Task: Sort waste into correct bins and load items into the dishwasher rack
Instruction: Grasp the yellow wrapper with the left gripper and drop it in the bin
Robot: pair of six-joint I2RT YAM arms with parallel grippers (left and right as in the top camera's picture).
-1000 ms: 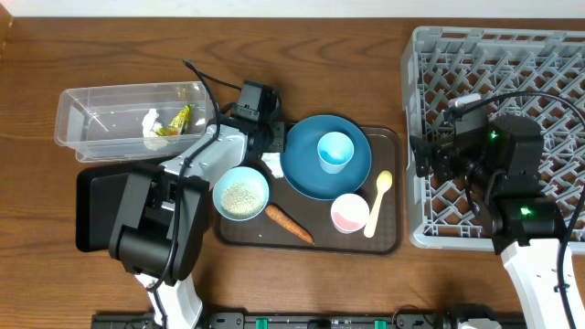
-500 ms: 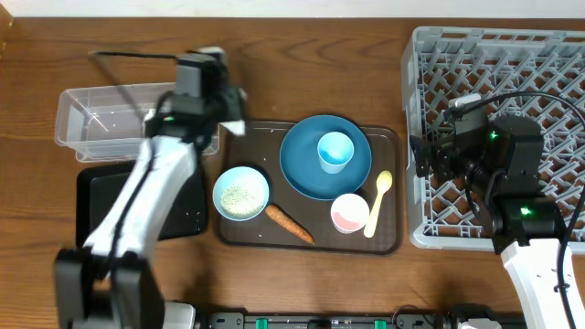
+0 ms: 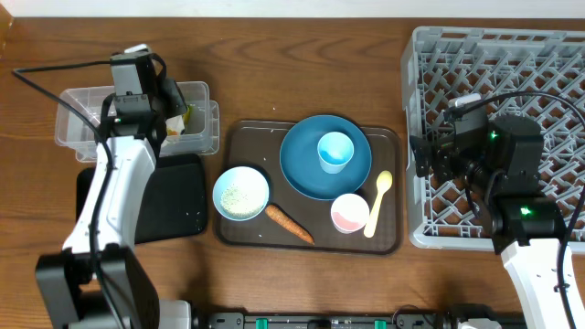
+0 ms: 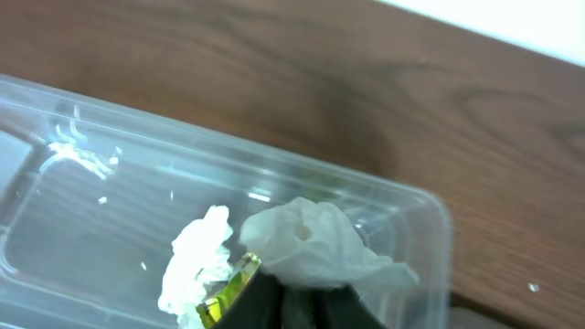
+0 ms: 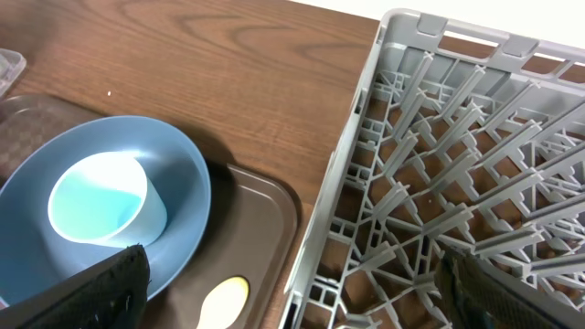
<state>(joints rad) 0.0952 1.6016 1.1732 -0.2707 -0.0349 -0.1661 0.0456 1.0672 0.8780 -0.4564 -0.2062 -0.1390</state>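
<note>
Nearest the robot, a small orange carrot (image 3: 290,224) lies at the front of the brown rectangular serving tray (image 3: 256,146). Just beside it stands a light blue bowl (image 3: 218,194) with loose white rice grains (image 3: 241,196) inside. To their right on the tray are a small white bowl with pink inside (image 3: 349,212) and a pale yellow spoon (image 3: 377,203). Behind these sits a large round blue plate (image 3: 306,178), with a light blue cup (image 3: 335,152) on it.

Left of the tray is a shallow black rectangular bin (image 3: 178,196), partly covered by the left arm. Farther back is a clear plastic rectangular tub (image 3: 82,128).

The left gripper (image 4: 291,294) hangs over the tub's right end, its fingers pinched on crumpled white paper (image 4: 315,242). Beside that, in the tub, lie a second white paper wad (image 4: 196,270) and a small yellow-green wrapper (image 4: 228,291), which is mostly hidden by the fingers.

The right gripper (image 5: 292,265) hovers at the left wall of the large square grey plastic rack (image 3: 512,55), with its 2 fingers spread wide and empty. The right arm hides part of the rack floor, and the frame cuts off the rack's right side.

Everything rests on a brown wood-grain table (image 3: 320,73). A pale strip runs beyond its far edge.
</note>
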